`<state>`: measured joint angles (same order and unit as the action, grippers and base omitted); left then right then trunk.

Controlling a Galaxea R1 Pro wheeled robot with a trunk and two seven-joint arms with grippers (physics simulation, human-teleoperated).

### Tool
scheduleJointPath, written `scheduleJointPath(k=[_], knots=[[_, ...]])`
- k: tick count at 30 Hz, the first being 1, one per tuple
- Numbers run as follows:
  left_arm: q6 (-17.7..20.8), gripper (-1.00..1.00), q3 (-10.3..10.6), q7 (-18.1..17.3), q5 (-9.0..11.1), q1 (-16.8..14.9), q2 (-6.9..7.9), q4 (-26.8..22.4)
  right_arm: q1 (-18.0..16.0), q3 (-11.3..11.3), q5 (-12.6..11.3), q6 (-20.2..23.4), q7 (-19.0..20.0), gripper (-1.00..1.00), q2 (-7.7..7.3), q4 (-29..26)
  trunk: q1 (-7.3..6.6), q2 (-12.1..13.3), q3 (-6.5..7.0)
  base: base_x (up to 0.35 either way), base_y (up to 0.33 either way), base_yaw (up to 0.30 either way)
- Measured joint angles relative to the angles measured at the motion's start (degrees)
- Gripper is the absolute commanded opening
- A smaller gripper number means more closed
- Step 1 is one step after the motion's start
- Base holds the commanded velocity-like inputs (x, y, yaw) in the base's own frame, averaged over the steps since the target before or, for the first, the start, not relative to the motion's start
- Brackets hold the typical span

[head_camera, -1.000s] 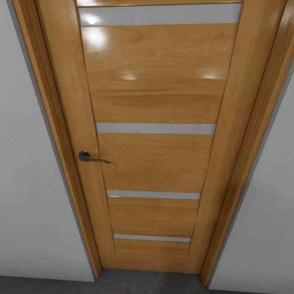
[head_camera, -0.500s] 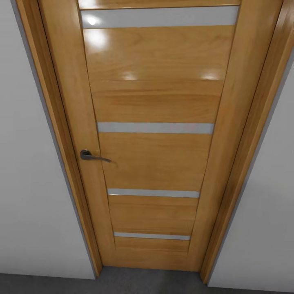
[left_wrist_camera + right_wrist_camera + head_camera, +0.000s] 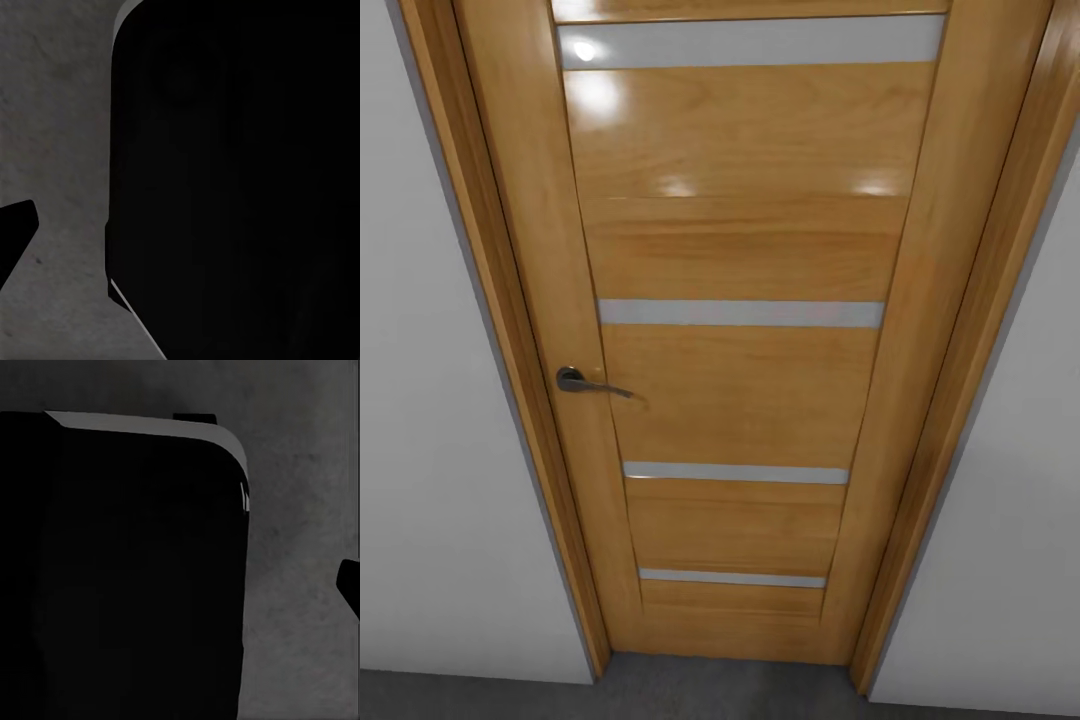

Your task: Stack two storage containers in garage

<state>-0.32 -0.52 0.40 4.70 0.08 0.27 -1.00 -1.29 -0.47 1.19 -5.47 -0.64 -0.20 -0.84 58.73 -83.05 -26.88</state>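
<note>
On both wrist feeds I get a big black body close to the lens and mottled dark grey floor beyond it; on the right wrist feed the same kind of dark bulk sits against grey concrete, so I read the arms as tucked down beside the base for travel. I can't make out finger tips on either side, so whether either gripper is spread or pinched I cannot tell. Further out, the head camera looks at a closed honey-coloured wooden door with pale horizontal strips, its dark lever handle on the door's left edge, set in a matching frame between pale walls. The two storage containers are nowhere on my feeds. My guess: I'm parked at a doorway in transit, and the door needs opening
</note>
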Motion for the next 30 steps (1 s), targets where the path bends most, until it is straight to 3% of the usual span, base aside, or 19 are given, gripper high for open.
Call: scheduleJointPath(k=[5, 6, 13, 17, 20, 22, 30], knots=[[0.00, 1.00, 0.00, 0.00, 0.00, 0.00, 0.00, 0.00, -0.08, -0.17, -0.01, 0.36, -0.12, 1.00, -1.27, -1.68, 0.00, 0.00, 0.00, 0.000, 0.000, 0.000], [0.00, 1.00, 0.01, 0.00, 0.00, 0.00, -0.04, 0.01, -0.17, -0.28, -0.07, 1.27, -0.12, 1.00, -3.29, -5.50, 0.00, 0.00, 0.01, 0.000, 0.000, 0.000], [0.02, 1.00, -0.01, 0.00, 0.00, 0.00, -0.08, 0.01, -0.92, -0.43, -0.17, 9.51, -0.05, 1.00, -7.84, -16.30, 0.00, 0.00, 0.01, 0.000, 0.000, 0.000], [0.02, 1.00, -0.02, 0.01, 0.00, 0.00, -0.09, 0.00, -1.45, -0.41, 0.03, 11.29, 0.03, 1.00, -8.58, -21.02, 0.00, 0.00, 0.00, 0.000, 0.000, 0.000], [0.01, 1.00, -0.02, 0.02, 0.00, 0.00, -0.09, 0.01, -4.04, -0.27, 0.61, 11.86, 0.04, 1.00, -8.81, -22.60, 0.00, 0.00, 0.01, 0.000, 0.000, 0.000], [0.00, 1.00, -0.04, 0.01, 0.00, 0.00, -0.09, 0.01, -6.52, -0.22, 2.06, 11.99, 0.02, 1.00, -8.71, -22.06, 0.00, 0.00, 0.01, 0.000, 0.000, 0.000], [0.00, 1.00, -0.07, 0.00, 0.00, 0.00, -0.14, 0.01, -11.09, -0.17, 7.50, 11.77, 0.28, 1.00, -7.80, -22.08, 0.00, 0.00, 0.00, 0.000, 0.000, 0.000]])
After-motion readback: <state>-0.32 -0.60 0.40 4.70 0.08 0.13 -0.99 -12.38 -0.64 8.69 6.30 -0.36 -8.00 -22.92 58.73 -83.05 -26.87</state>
